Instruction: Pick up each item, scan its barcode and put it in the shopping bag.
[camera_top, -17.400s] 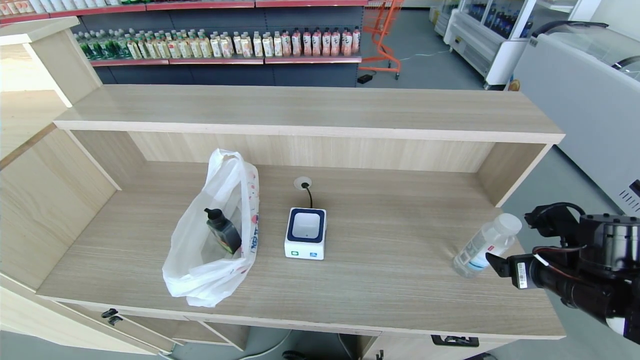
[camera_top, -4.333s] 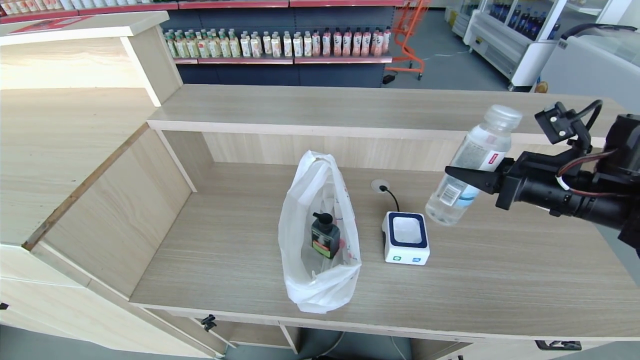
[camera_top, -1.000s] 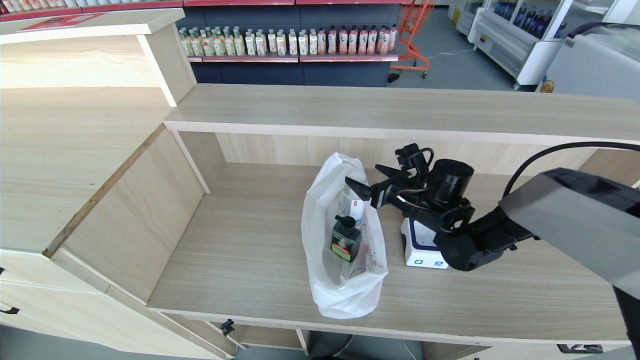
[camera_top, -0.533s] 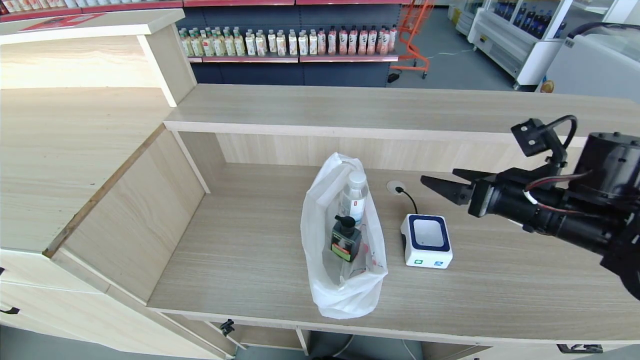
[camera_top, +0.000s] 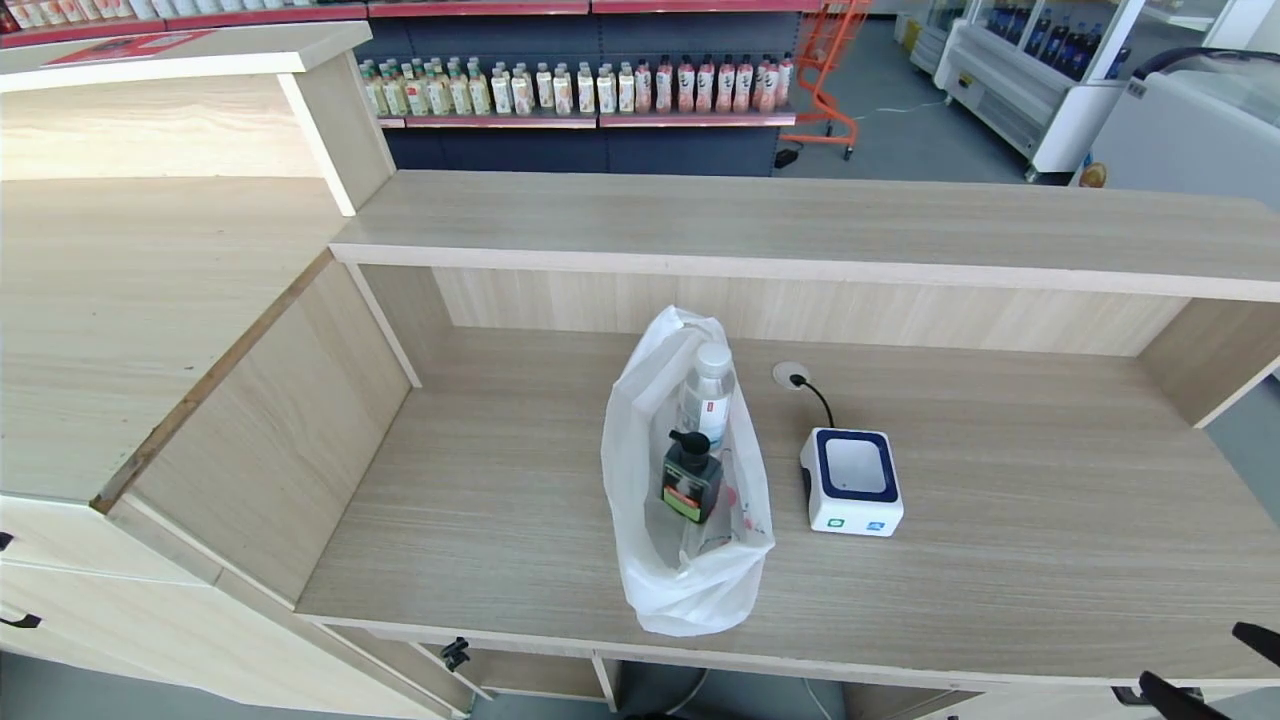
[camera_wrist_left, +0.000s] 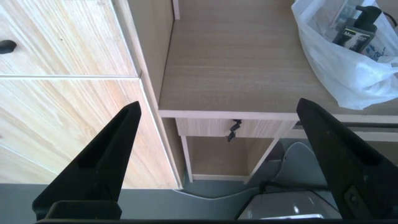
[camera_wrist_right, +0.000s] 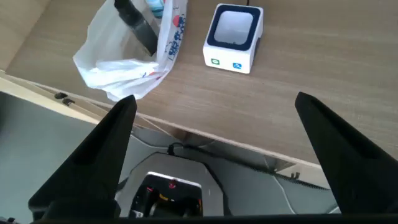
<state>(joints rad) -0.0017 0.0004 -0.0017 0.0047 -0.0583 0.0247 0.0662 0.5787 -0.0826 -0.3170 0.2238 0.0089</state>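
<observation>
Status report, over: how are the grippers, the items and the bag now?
Open and empty: left gripper, right gripper. In shopping bag: water bottle, pump bottle. Beside bag, apart from it: scanner.

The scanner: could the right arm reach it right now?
Probably yes: the right gripper hangs open off the front of the counter, with bare wood up to the scanner; the shopping bag stands on the scanner's other side.

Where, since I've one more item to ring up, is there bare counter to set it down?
Widest free patch: the counter between the scanner and the right end wall. A second lies between the shopping bag and the left side panel. It is crowded mid-counter, where bag and scanner stand close, the cable running behind.
</observation>
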